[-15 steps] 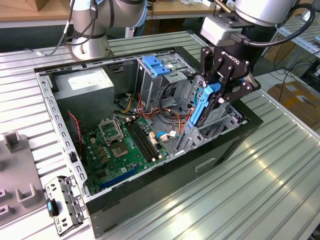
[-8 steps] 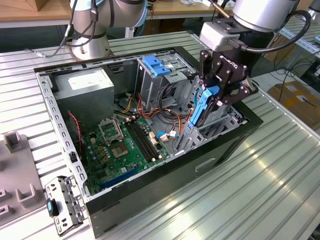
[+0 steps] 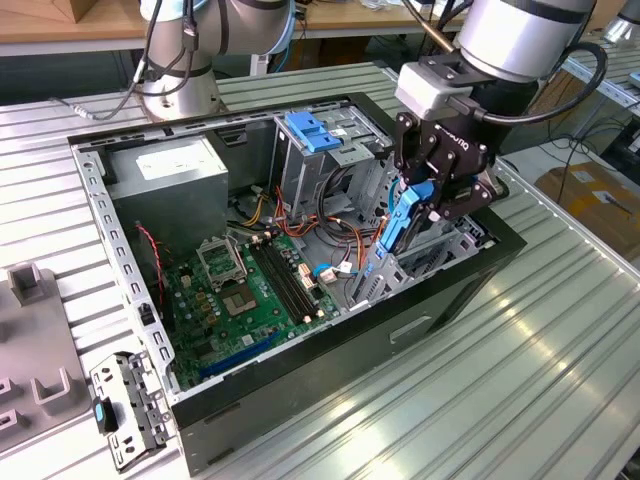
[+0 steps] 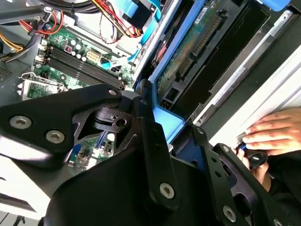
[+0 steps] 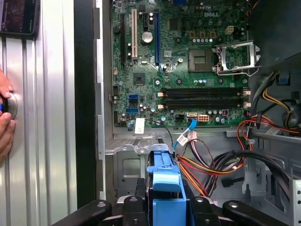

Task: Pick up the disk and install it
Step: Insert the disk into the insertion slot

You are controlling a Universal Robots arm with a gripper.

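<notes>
The disk (image 3: 402,224) is a flat drive with bright blue rails, standing on edge inside the open computer case (image 3: 300,385). It sits at the metal drive bay (image 3: 440,255) on the exterior view's right. My gripper (image 3: 428,198) is shut on the disk's upper end from above. In the first wrist view the blue carrier (image 5: 164,186) sits between my black fingers (image 5: 135,207). In the second wrist view the disk's green circuit side (image 4: 188,52) runs down into the bay, with my gripper (image 4: 171,126) clamped on its blue end.
A tall grey cage with a lighter blue handle (image 3: 313,131) stands just behind the bay. Orange and red cables (image 3: 335,228) lie beside it. The motherboard (image 3: 250,290) and power supply (image 3: 170,172) fill the rest of the case. A perforated bracket (image 3: 125,408) lies outside. A person's hand (image 4: 273,132) rests by the case.
</notes>
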